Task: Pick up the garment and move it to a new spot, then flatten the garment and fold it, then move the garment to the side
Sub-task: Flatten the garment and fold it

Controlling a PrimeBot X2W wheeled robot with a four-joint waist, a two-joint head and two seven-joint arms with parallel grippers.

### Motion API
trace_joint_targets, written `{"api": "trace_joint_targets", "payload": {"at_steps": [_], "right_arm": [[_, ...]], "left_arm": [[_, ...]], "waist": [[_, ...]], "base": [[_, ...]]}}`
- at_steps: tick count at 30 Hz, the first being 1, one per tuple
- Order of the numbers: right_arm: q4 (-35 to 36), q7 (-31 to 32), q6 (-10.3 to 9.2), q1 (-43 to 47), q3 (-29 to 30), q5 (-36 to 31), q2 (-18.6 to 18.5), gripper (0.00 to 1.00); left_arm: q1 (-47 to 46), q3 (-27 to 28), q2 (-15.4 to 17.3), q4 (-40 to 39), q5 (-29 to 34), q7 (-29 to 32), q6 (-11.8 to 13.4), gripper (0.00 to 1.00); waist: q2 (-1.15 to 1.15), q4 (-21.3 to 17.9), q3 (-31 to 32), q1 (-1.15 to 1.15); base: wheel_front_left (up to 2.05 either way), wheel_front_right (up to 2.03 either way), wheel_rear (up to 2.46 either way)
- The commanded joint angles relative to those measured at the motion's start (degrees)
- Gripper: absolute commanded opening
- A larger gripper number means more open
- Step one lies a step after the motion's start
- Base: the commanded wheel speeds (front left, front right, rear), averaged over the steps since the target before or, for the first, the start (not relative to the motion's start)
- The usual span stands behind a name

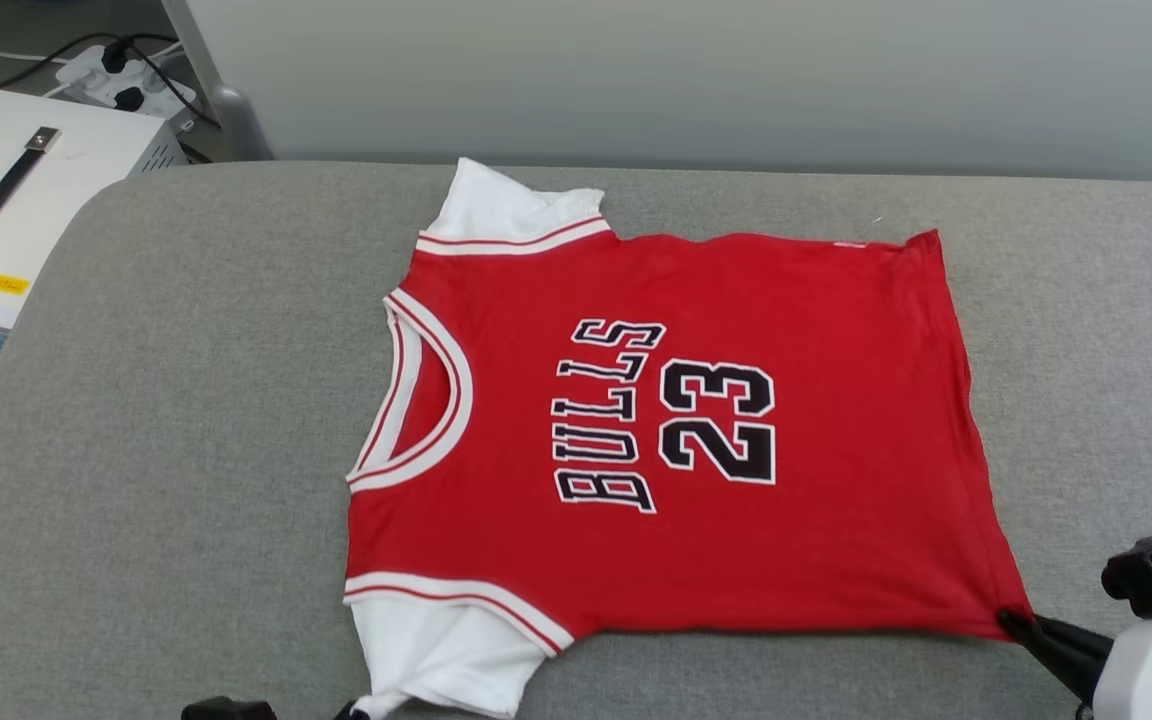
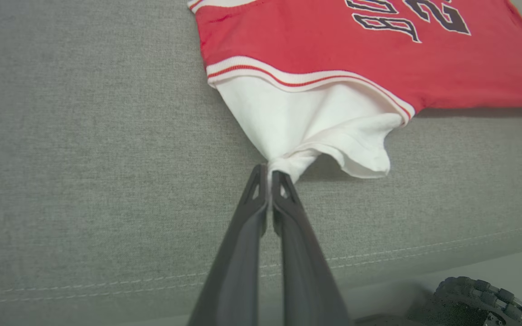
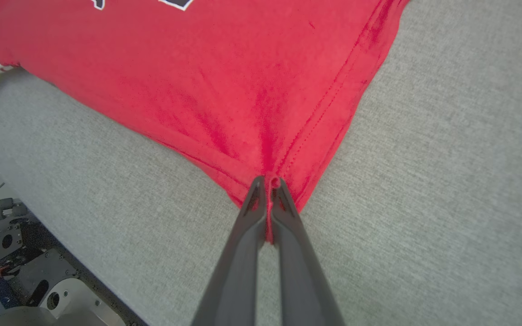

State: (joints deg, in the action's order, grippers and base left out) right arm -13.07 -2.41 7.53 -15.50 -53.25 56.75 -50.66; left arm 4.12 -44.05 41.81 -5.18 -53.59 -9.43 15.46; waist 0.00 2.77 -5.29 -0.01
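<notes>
1. Shirt (image 1: 656, 430) is lying flat, front up, around the middle of the grey cushion (image 1: 186, 400). Neck is pointing to the robot's left and hem to its right, so the "BULLS 23" print is reading sideways.
2. L gripper (image 2: 268, 174) is pinching the tip of the near white sleeve (image 2: 306, 122). Its fingers are pressing together w/ cloth bunched btwn the tips, and the sleeve is fanning out from them toward the red body.
3. R gripper (image 3: 268, 185) is clamping the near hem corner (image 3: 270, 149). Its fingers are closing on red fabric, w/ a sliver showing btwn them and creases radiating from the tips up into the shirt.
4. In head view both grips are sitting on the shirt's near edge, L at the sleeve and R at the hem corner. The rest of the shirt is lying beyond the fingertips.
5. Near red edge btwn the two grips is running fairly straight and casting a thin shadow on the cushion.
6. Far sleeve (image 1: 506, 210) is lying a bit crumpled by the cushion's back edge.
7. White box w/ black handle (image 1: 26, 190) is sitting off the cushion at far left, well apart from the shirt.
</notes>
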Motion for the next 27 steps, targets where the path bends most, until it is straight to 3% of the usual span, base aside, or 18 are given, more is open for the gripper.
{"api": "trace_joint_targets", "payload": {"at_steps": [1,9,12,27], "right_arm": [[1.0,0.7,-0.04,2.2,1.0,1.0,-0.9,0.0],[6.5,4.7,-0.04,8.2,6.4,3.3,-2.1,0.0],[7.4,6.1,-0.04,5.5,13.7,2.2,0.6,0.0],[6.4,12.0,-0.04,-5.3,20.7,-0.4,5.2,0.0]], "left_arm": [[1.8,0.0,0.6,-0.6,-1.2,0.3,0.5,0.0],[1.7,0.5,2.4,-2.8,-0.3,-0.1,0.6,0.0],[-9.2,1.9,2.1,-0.7,4.5,0.3,-1.4,0.0],[-32.9,2.7,-2.1,13.7,9.5,3.6,-9.6,0.0]], "waist": [[0.0,-0.1,0.8,0.01],[0.0,0.0,-0.6,0.01],[0.0,-0.5,-3.7,0.01],[0.0,-3.0,-13.8,0.01]], "base": [[0.0,0.0,0.0],[0.0,0.0,0.0],[0.0,0.0,0.0],[0.0,0.0,0.0]]}}
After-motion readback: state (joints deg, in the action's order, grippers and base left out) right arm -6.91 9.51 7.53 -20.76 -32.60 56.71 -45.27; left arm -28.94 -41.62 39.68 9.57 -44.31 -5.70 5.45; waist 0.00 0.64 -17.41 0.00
